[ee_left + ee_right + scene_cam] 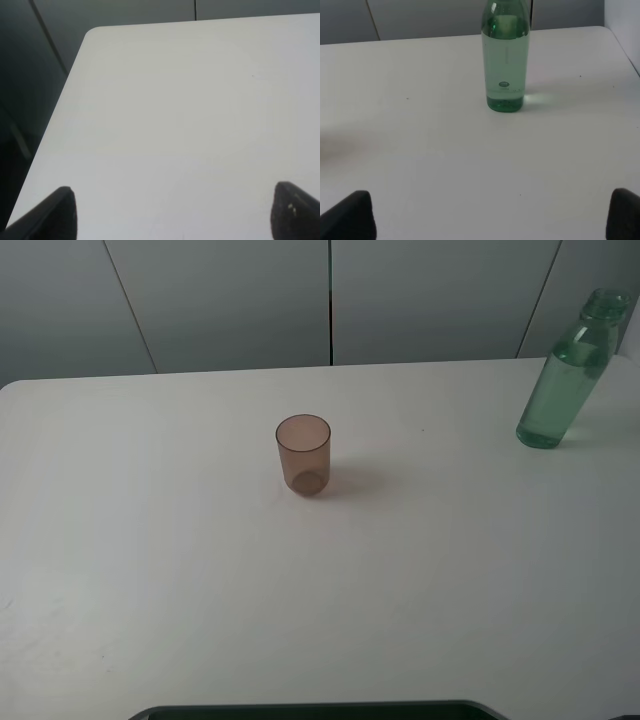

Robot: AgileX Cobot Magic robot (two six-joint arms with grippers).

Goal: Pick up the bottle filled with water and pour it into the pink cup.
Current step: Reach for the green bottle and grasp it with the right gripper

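Note:
The green-tinted transparent bottle stands upright and uncapped at the far right of the white table, mostly full of water. It also shows in the right wrist view, straight ahead of my right gripper and well apart from it. The right gripper is open and empty. The brownish-pink cup stands upright and empty near the middle of the table. My left gripper is open and empty over bare table near the left edge. Neither gripper shows in the exterior high view.
Grey wall panels stand behind the table's far edge. The left wrist view shows the table's rounded far-left corner with a dark drop beside it. A dark object sits at the near table edge.

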